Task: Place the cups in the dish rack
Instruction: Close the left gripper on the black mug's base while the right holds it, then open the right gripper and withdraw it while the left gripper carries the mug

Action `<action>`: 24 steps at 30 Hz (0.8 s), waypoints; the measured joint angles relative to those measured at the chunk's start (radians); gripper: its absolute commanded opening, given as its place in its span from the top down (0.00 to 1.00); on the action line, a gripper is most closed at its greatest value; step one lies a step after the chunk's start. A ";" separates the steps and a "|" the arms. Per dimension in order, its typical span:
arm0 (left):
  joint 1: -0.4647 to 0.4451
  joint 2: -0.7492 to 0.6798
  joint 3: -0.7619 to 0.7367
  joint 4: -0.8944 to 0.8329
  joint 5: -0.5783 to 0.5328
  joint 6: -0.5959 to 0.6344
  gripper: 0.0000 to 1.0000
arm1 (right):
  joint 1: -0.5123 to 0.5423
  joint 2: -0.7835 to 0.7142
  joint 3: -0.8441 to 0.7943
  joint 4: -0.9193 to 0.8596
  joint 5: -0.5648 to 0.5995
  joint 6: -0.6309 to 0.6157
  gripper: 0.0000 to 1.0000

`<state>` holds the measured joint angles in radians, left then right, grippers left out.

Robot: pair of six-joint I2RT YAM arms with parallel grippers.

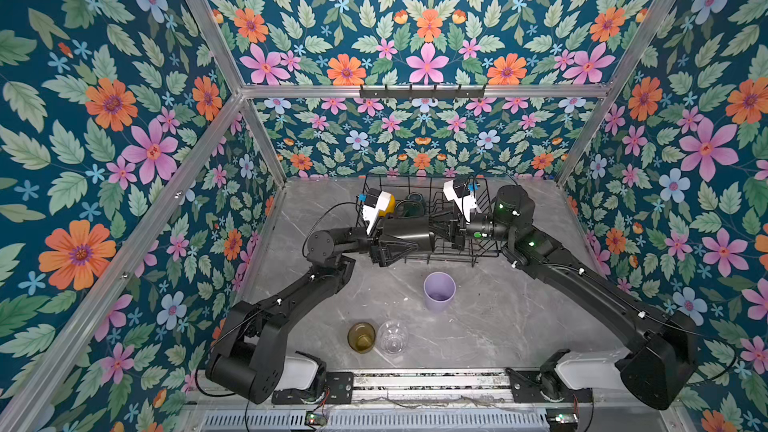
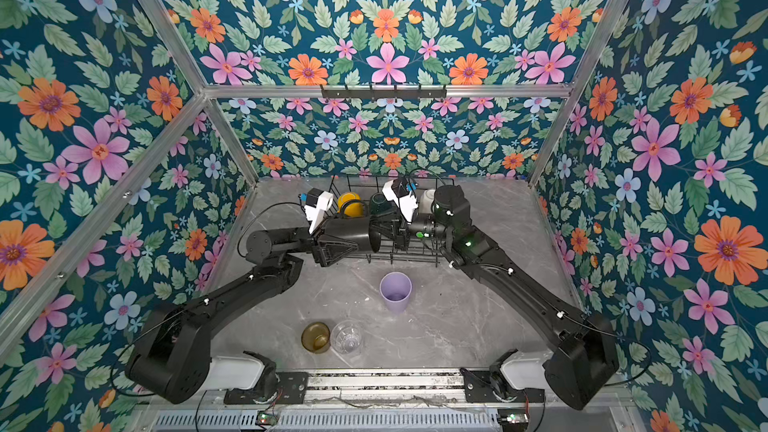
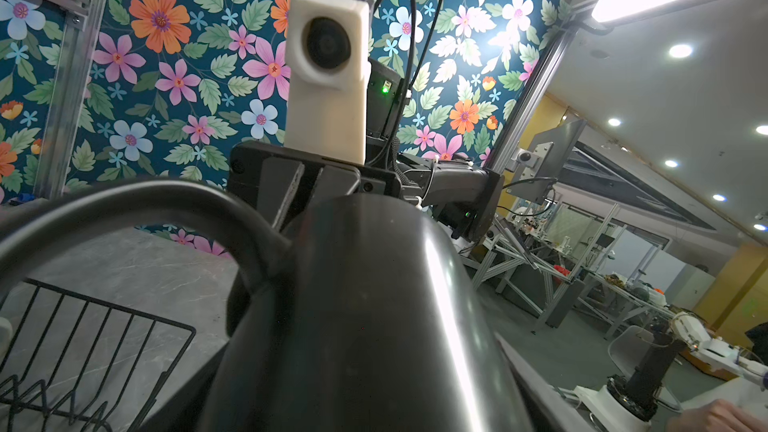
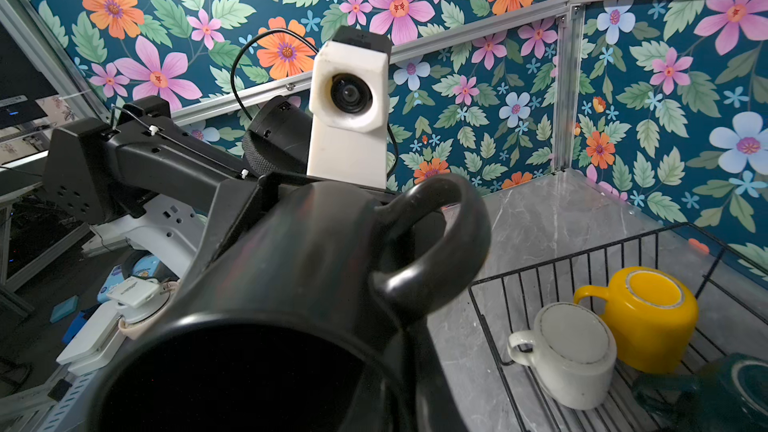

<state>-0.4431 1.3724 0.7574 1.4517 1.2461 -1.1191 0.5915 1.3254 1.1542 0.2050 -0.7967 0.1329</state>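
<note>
Where the counter (image 1: 498, 326) meets its near edge, an amber glass (image 1: 361, 337) and a clear glass (image 1: 392, 336) stand upright just beside each other, left of the middle. Further in, near the middle, a lilac tumbler (image 1: 439, 290) stands alone, mouth up.

Beyond it both arms meet over the near side of the dish rack (image 4: 582, 252), which sits close to the counter's far edge. Between them a black mug (image 1: 413, 228) lies on its side in the air. Its mouth faces the right gripper (image 3: 303, 201) and its base faces the left gripper (image 1: 405, 241).

The left gripper's fingers (image 1: 392, 249) are spread wide along the mug's body and grasp it at the base end. The right gripper's fingers (image 3: 291, 197) sit close together at the mug's rim. I cannot tell whether they pinch it or are loose.

Inside the rack, toward its far left corner, a yellow mug (image 4: 648, 326) rests upside down with a cream mug (image 4: 569, 355) upside down just beside it. A teal mug (image 1: 413, 205) sits next to them toward the middle. A white cup (image 2: 428, 200) shows at the rack's far right corner in a top view, partly hidden by the right arm. On the back wall above hangs a black hook rail (image 1: 422, 92).
</note>
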 measured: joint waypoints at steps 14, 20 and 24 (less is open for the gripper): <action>0.003 -0.015 0.022 -0.039 0.026 0.022 1.00 | -0.004 -0.061 -0.012 -0.058 0.125 0.042 0.37; 0.005 -0.084 0.115 -0.482 -0.008 0.314 1.00 | -0.026 -0.154 -0.085 -0.132 0.266 0.074 0.19; 0.001 -0.100 0.277 -1.001 -0.145 0.659 1.00 | -0.040 -0.235 -0.138 -0.197 0.378 0.095 0.12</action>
<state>-0.4423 1.2720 1.0348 0.4511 1.1015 -0.4599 0.5518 1.0901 1.0161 0.0082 -0.4187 0.2279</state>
